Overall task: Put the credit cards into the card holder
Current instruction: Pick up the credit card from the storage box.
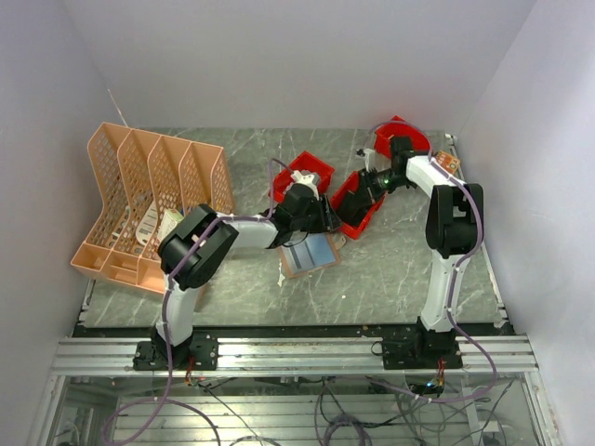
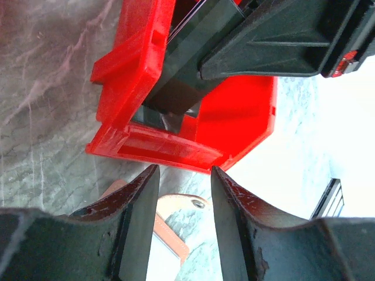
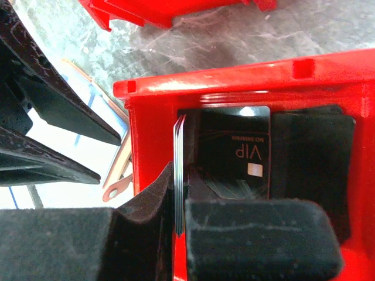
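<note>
Right tool [image 3: 179,219] pinching credit card [image 3: 179,146] edge inside red bin [image 3: 234,82]

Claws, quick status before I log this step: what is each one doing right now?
Left claw: open, holding nothing.
Right claw: closed on the edge-on credit cards inside the red bin.

Thin cards [image 3: 179,170] edge-on between the right gripper [image 3: 179,225] pads, faces hidden, black VIP card [image 3: 234,158] half covered behind them, card holder [image 2: 176,206] partly hidden under left gripper [image 2: 184,175] fingers
</note>
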